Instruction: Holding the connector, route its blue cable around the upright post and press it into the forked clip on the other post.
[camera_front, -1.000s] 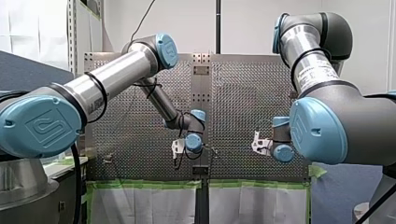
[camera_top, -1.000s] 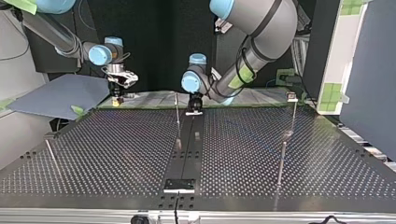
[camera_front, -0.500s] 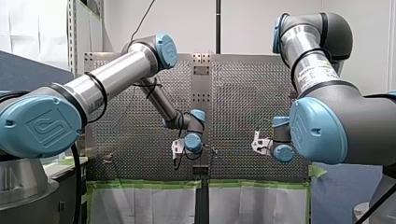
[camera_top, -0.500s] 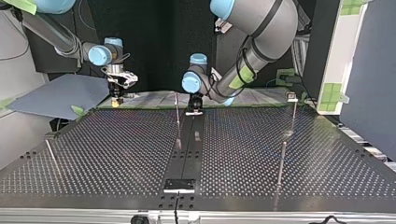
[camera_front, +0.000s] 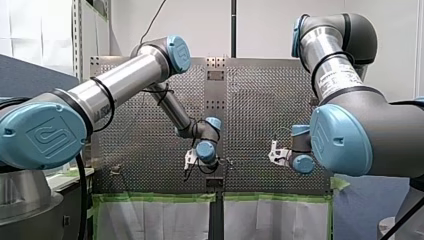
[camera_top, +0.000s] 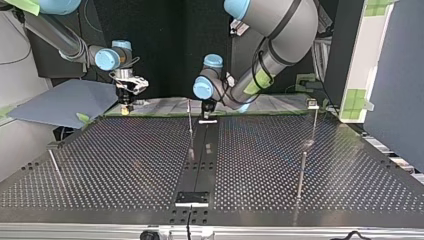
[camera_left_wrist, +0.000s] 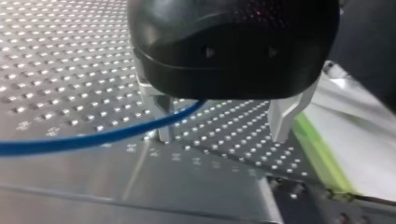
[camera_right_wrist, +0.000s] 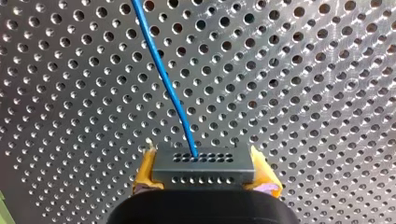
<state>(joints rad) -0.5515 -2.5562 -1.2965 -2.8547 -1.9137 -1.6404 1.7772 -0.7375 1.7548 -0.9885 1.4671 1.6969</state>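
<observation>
In the right wrist view my right gripper (camera_right_wrist: 203, 164) is shut with its yellow pads (camera_right_wrist: 145, 170) on a dark grey connector (camera_right_wrist: 203, 167). The blue cable (camera_right_wrist: 161, 79) leaves the connector's face and runs ahead over the perforated panel. My left gripper (camera_left_wrist: 223, 127) is open in the left wrist view; the blue cable (camera_left_wrist: 93, 137) passes loosely by one metal finger (camera_left_wrist: 163, 122) and nothing is gripped. Across the panel, my left gripper (camera_top: 206, 110) hangs just beside a thin upright post (camera_top: 190, 127). My right gripper (camera_top: 124, 106) is at the top view's left.
Another thin post (camera_top: 301, 172) stands at the top view's right, and a further one (camera_top: 313, 117) with a small head behind it. A leaning rod (camera_top: 55, 165) is at the left. A small plate (camera_top: 192, 198) sits on the dark centre strip. Green tape lines the panel's far edge.
My left gripper has opened and risen a little off the panel beside the middle post. My right gripper has kept its place and its hold on the connector.
</observation>
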